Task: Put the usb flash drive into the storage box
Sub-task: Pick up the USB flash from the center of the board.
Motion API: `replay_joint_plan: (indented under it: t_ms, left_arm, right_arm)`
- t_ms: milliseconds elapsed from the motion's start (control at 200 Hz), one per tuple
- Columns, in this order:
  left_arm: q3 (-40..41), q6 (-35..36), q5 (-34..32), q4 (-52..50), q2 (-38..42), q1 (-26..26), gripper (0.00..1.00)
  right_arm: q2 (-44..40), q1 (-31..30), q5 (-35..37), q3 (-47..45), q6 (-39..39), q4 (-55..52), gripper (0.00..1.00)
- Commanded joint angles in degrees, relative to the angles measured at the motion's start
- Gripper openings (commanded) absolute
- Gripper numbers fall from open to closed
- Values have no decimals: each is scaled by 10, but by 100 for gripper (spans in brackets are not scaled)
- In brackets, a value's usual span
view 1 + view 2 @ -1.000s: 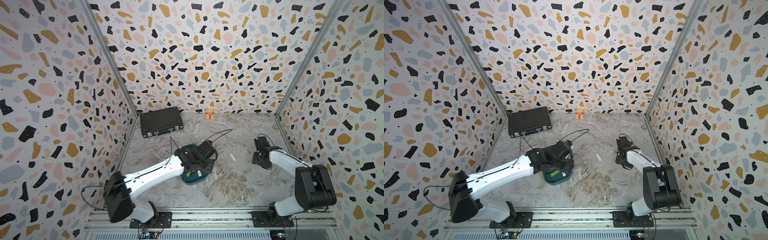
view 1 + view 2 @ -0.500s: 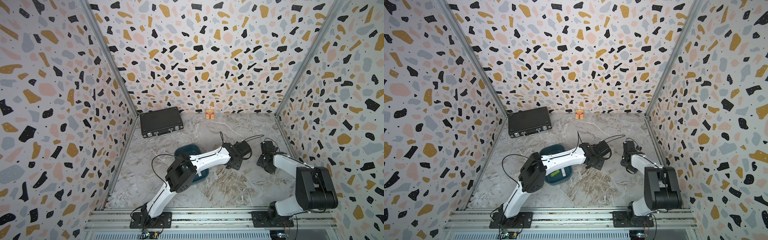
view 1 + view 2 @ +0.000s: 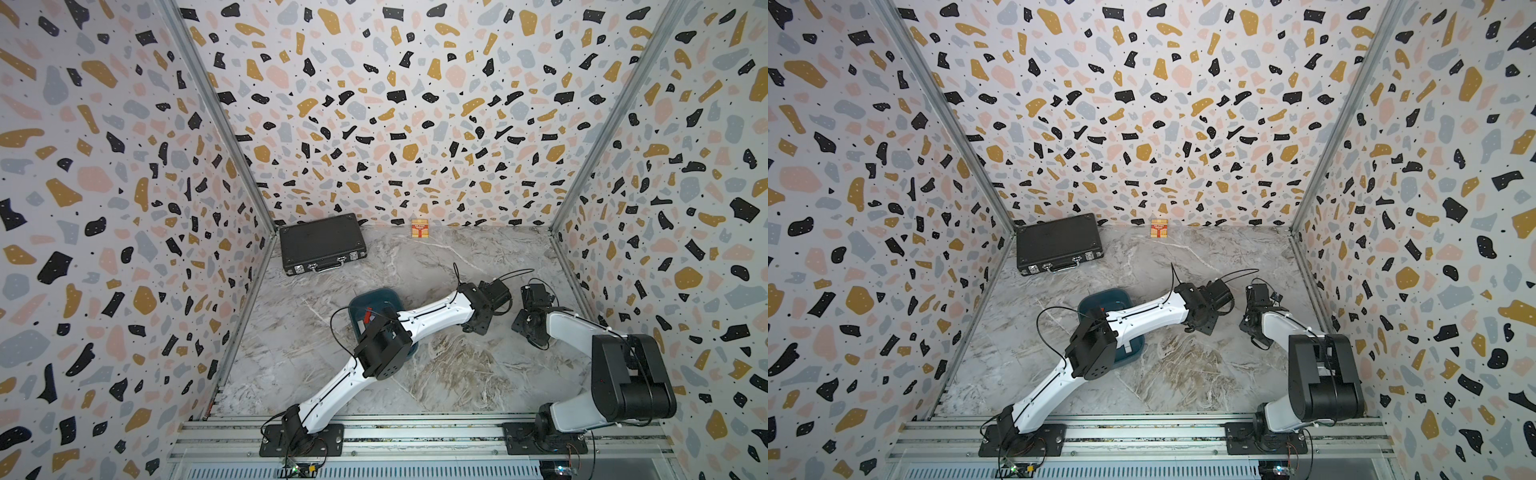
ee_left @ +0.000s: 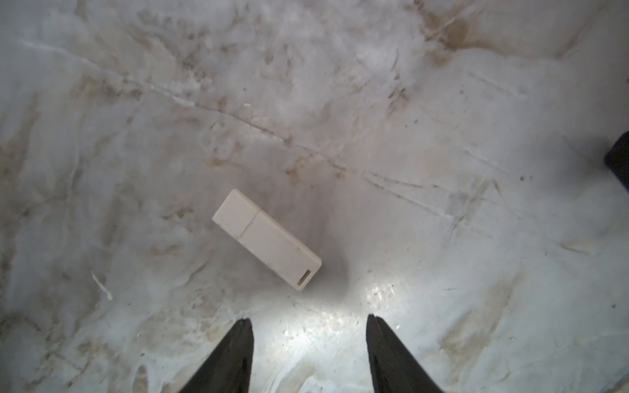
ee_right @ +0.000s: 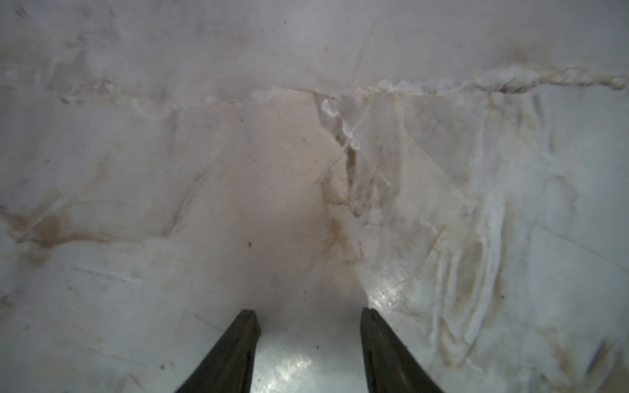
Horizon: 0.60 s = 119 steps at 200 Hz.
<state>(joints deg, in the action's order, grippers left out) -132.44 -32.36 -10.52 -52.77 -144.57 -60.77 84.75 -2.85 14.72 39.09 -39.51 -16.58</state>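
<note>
White usb flash drive (image 4: 266, 240) lies flat on the tabletop (image 4: 442, 102), well apart from the storage box (image 3: 374, 296). My left pincer (image 4: 308, 321) hovers beside it, half-spread and empty, ready to straddle it. My right pincer (image 5: 308, 314) is likewise parted, holding nothing.

One usb flash drive (image 4: 266, 240), one storage box (image 3: 377, 296), one briefcase (image 3: 322, 243), one carton (image 3: 419, 228)

storage box (image 3: 375, 297): half covered by left arm (image 3: 432, 310) | usb flash drive (image 4: 266, 244): unseen in both top views
</note>
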Motion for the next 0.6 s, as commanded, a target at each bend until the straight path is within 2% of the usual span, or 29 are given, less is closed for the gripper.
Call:
replay_joint_plan:
  t_ms: [0,275,591]
  left_arm:
    - [-36,8,-26,-22,-22,3,57]
    - [-52,9,-65,-35,-48,12,56]
    - [-64,21,-46,-23,-72,27,50]
  right_arm:
    - [-7,2,-1,-1,-4,0,55]
    - [2,1,-8,2,-2,4,54]
    - [9,2,-13,7,1,7,53]
